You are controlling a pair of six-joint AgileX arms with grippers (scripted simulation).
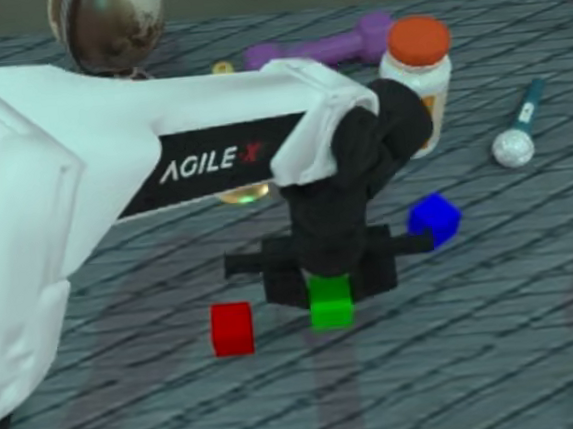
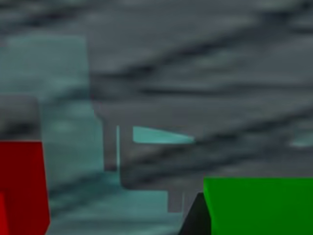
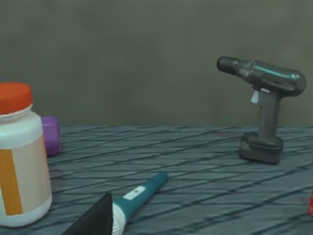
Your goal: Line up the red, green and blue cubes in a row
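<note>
Right now L gripper (image 1: 329, 283) sits over bright green cube (image 1: 331, 303), grip unclear; red cube (image 1: 232, 329) beside, blue cube (image 1: 434, 218) apart, on grey planked table (image 1: 500, 356).

- Brass bell (image 1: 108, 27) at the worktop's (image 1: 518, 335) far left edge.
- Purple dumbbell (image 1: 327, 45) lying just left of a white jar (image 1: 417, 78) with an orange lid.
- Teal-handled microphone (image 1: 518, 134) lying right of the jar.
- Drill (image 3: 261, 115) standing upright.

Dark grey-blue plank table (image 1: 520, 355) before a plain drab wall (image 3: 146, 54).
</note>
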